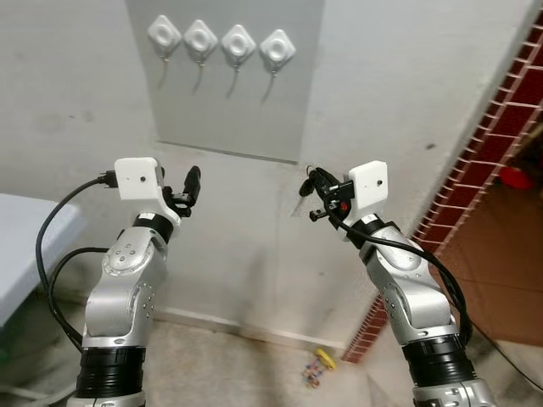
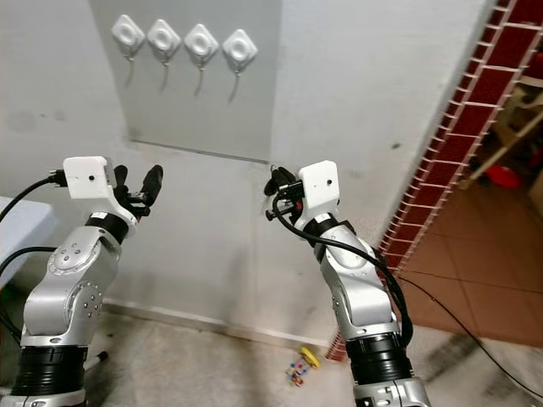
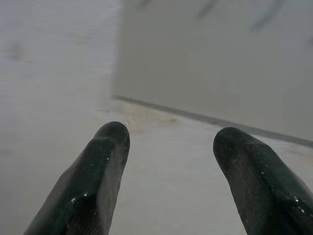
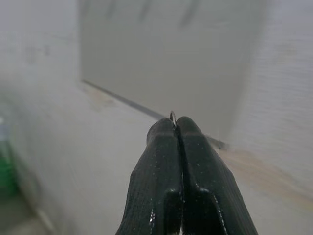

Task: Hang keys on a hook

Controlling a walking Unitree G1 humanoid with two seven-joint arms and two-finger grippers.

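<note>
Pinching key ring [image 4: 172, 115] in my right gripper [image 4: 175, 122], fingers together, left gripper [image 3: 168, 142] spread apart, 4 hooks [image 1: 221, 42] along panel [image 1: 246, 110] top edge.

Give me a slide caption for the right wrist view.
Right gripper shut on a key ring, facing the grey wall panel.

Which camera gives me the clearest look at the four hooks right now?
The left eye view: all four hooks show sharp on the grey panel, above both raised grippers. The right eye view shows them nearer its corner. Both wrist views catch only blurred streaks.
</note>
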